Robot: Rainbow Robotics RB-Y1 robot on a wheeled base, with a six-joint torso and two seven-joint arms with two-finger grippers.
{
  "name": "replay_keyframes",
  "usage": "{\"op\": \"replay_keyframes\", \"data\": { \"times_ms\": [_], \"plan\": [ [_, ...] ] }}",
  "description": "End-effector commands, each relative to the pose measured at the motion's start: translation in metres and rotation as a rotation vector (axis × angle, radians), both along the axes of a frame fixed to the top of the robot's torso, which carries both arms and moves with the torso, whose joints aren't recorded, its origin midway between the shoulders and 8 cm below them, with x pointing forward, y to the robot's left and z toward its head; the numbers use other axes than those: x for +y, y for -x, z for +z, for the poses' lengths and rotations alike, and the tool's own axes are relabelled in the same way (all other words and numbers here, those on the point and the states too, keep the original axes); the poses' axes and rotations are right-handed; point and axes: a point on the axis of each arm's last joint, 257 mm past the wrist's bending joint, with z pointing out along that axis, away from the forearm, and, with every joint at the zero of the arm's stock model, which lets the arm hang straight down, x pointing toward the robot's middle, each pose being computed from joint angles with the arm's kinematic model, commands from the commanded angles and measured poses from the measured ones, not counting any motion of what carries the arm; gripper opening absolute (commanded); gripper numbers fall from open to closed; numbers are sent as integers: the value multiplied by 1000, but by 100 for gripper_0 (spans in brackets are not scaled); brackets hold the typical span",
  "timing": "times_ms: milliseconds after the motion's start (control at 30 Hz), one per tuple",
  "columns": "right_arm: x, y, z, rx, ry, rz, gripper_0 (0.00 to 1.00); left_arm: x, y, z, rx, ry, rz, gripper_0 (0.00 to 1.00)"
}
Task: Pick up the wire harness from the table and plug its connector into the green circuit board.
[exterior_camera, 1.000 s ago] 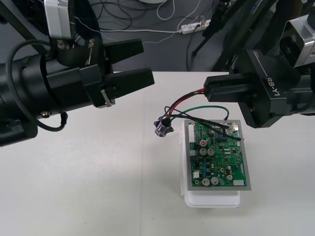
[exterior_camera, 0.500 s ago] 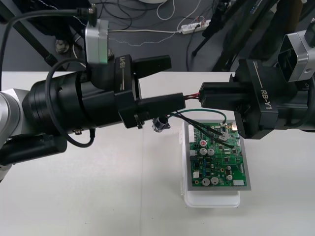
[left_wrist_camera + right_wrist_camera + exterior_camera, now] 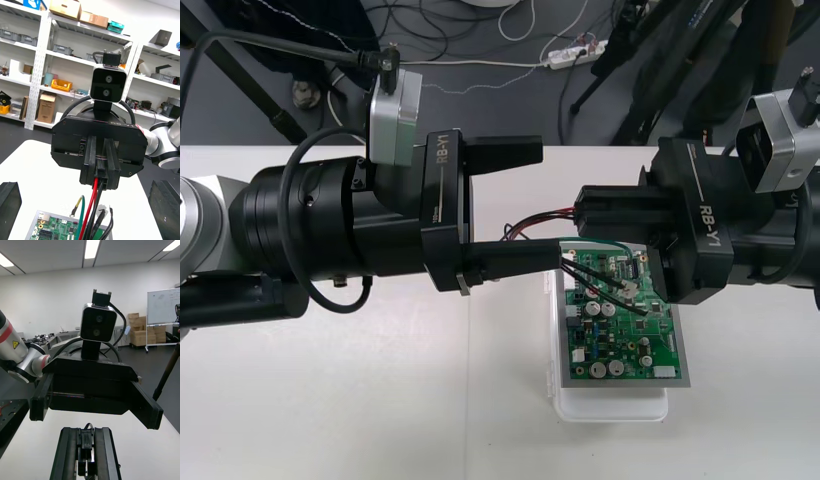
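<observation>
In the front view, the left arm [image 3: 330, 230] reaches across the surface [image 3: 360, 400] with the left jaws released and spread wide. The right arm [image 3: 740, 240] faces it with the right jaws clenched on the wire harness [image 3: 540, 217]. The harness's red and black wires leave the tip of the right jaws and run between the two halves of the left jaws. A green wire [image 3: 605, 241] arcs just below the right jaws. The green circuit board [image 3: 625, 335] sits on its white base [image 3: 610, 408] beneath the right jaws, and the nearer half of the left jaws ends over its corner. Thin black leads slant from under the left jaws down over the board. We cannot see the socket.

In the right wrist view, the right jaws stand close together, gripping the black plug [image 3: 86, 440] between them. Directly opposite are the left jaws, held far apart, with a camera [image 3: 97, 327] on top.

In the left wrist view, the left jaws stand wide at either side with nothing between them. The right jaws face us at the middle, shut on the harness. Its red and black wires hang from the right jaws toward the board [image 3: 52, 229] below. The plug is held in the right jaws, above the board.
</observation>
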Motion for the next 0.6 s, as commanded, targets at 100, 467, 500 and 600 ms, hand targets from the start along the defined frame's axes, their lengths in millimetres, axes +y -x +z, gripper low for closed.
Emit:
{"op": "replay_keyframes", "data": {
  "times_ms": [100, 467, 500, 600],
  "plan": [
    [4, 8, 11, -70, -33, -5, 0, -13, 26, 2, 4, -35, -89, 100],
    [4, 8, 9, -65, -34, -8, 0, -17, 31, -2, -1, -61, -110, 100],
    [4, 8, 9, -65, -34, -8, 0, -16, 31, -2, 3, -61, -110, 100],
    [4, 8, 9, -65, -33, -7, 0, -14, 30, -5, 0, -73, -105, 100]
  ]
}}
